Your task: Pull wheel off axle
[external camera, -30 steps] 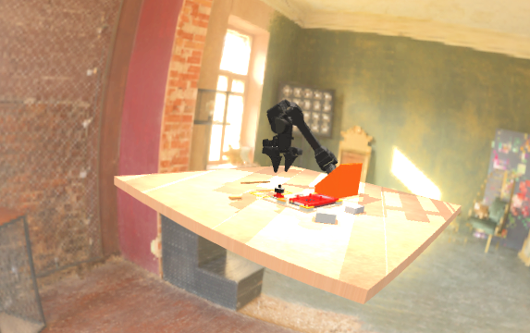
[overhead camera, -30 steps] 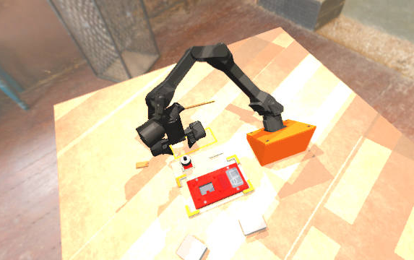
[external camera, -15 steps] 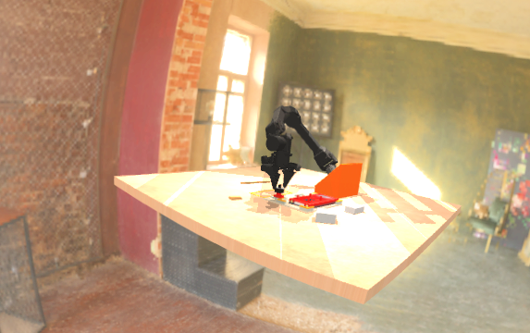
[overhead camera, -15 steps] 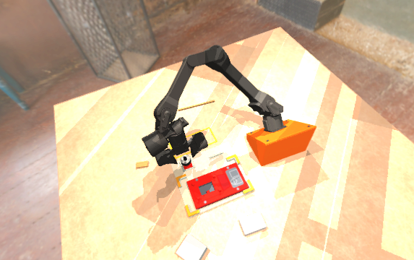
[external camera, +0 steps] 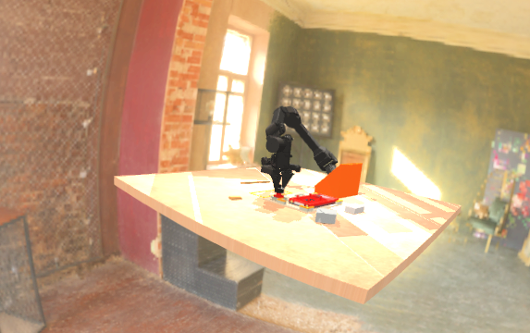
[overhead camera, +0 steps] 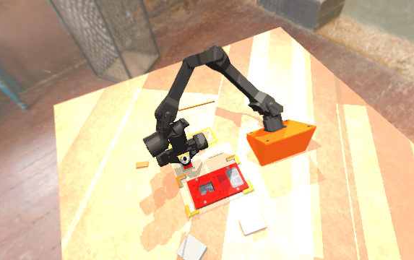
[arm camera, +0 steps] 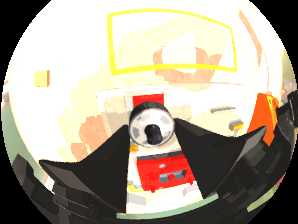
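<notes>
The wheel [overhead camera: 185, 159] [arm camera: 145, 121], with a black tyre and a pale hub, is around the upright axle, whose black tip [arm camera: 153, 134] shows at the hub. A red base [overhead camera: 188, 166] [external camera: 278, 195] [arm camera: 148, 98] is below it. My gripper [overhead camera: 184, 158] [external camera: 278, 190] [arm camera: 151, 125] points down and is shut on the wheel, one fingertip at each side of the tyre. How high the wheel sits on the axle is hidden. The marked area, a yellow outline [overhead camera: 213, 135] [arm camera: 175, 67], lies beyond the wheel in the wrist view and is partly behind the arm in the top view.
A red plate [overhead camera: 215, 185] [external camera: 313, 200] lies close beside the wheel's base, among yellow corner brackets [overhead camera: 192, 213]. Two pale blocks [overhead camera: 253, 224] [overhead camera: 192, 247] lie beyond it. A small orange block [overhead camera: 142, 165] [external camera: 235, 198] [arm camera: 42, 78] and the arm's orange mount [overhead camera: 286, 146] [external camera: 340, 182] stand apart.
</notes>
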You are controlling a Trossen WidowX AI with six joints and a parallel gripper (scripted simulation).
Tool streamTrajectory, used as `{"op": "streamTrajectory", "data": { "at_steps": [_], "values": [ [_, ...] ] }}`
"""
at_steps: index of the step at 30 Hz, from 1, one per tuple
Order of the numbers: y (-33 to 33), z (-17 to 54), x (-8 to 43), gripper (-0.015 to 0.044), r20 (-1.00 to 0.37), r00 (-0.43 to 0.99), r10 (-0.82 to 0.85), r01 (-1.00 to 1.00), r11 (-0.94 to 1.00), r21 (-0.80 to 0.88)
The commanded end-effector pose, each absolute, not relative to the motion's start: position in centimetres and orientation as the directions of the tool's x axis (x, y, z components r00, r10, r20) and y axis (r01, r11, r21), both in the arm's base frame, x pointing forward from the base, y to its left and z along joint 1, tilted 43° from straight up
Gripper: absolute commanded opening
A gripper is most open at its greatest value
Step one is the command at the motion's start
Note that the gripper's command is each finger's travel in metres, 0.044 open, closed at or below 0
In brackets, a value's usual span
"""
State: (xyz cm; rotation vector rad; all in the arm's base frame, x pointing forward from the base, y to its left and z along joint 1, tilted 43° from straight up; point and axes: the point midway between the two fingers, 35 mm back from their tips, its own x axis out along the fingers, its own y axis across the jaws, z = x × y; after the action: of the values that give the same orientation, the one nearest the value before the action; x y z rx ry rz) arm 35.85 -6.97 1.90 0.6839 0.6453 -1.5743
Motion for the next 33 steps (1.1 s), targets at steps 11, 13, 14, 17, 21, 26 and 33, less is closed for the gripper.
{"op": "streamTrajectory", "data": {
  "at_steps": [11, 13, 14, 17, 21, 26, 33],
  "values": [
    [-6.80, 2.12, 35.95, 0.0000, -0.744, -0.083, -0.664, 0.994, -0.105, -0.017],
    [-6.76, 2.17, 35.96, 0.0000, -0.743, -0.083, -0.664, 0.994, -0.105, -0.017],
    [-6.73, 2.19, 35.96, 0.0000, -0.743, -0.083, -0.664, 0.994, -0.105, -0.017],
    [-6.67, 2.26, 35.97, 0.0000, -0.743, -0.083, -0.664, 0.994, -0.105, -0.017],
    [-6.58, 2.36, 35.99, 0.0000, -0.743, -0.083, -0.664, 0.994, -0.105, -0.018],
    [-6.46, 2.47, 36.00, 0.0000, -0.743, -0.083, -0.664, 0.994, -0.104, -0.018],
    [-6.31, 2.64, 36.03, 0.0000, -0.743, -0.083, -0.664, 0.994, -0.104, -0.018]
  ]
}}
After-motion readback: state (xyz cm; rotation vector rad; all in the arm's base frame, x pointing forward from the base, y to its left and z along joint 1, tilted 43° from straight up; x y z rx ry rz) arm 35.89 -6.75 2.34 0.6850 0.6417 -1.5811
